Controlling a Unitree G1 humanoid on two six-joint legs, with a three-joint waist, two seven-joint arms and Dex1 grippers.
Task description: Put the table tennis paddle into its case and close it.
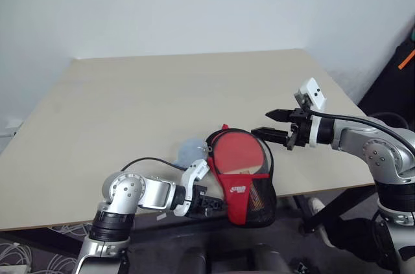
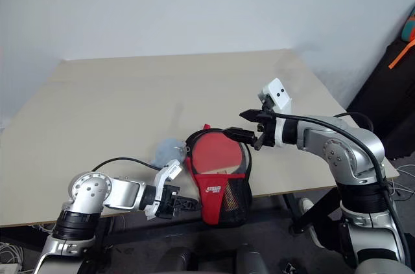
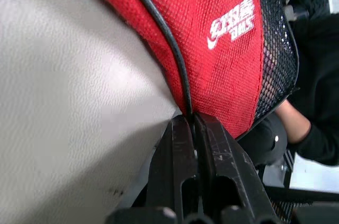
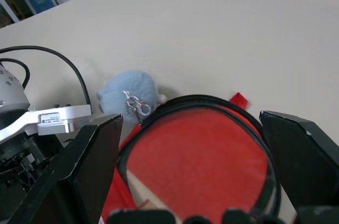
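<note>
The case (image 1: 245, 180) lies flat at the near edge of the worktop (image 1: 162, 105). Its round head is resting on the worktop, and its black mesh neck sticks out over the edge, so its long axis runs roughly square to the edge, turned a little.

The left gripper (image 1: 209, 204) has its jaws pressed together on the lower left edge of the case, on the black trim beside the red cloth with the white logo. The left wrist view shows the trim running straight into the shut jaws.

The right gripper (image 1: 273, 125) hovers just to the right of the case's head and slightly above it. Its jaws are spread wide and hold nothing. In its own wrist view the round head lies straight ahead, between the two fingers (image 4: 90, 166).

The right arm is therefore the free one and the nearer to the head and its black zip rim. Any closing move would probably fall to it, while the left arm steadies the neck.

The table tennis paddle (image 1: 235, 153) sits inside the case. Its red face shows through the clear front, and a strip of light wooden handle shows low down, pointing into the neck. I cannot tell whether the zip is shut.

A pale blue plush keyring (image 1: 190, 151) lies on the worktop, touching the case's left side.
</note>
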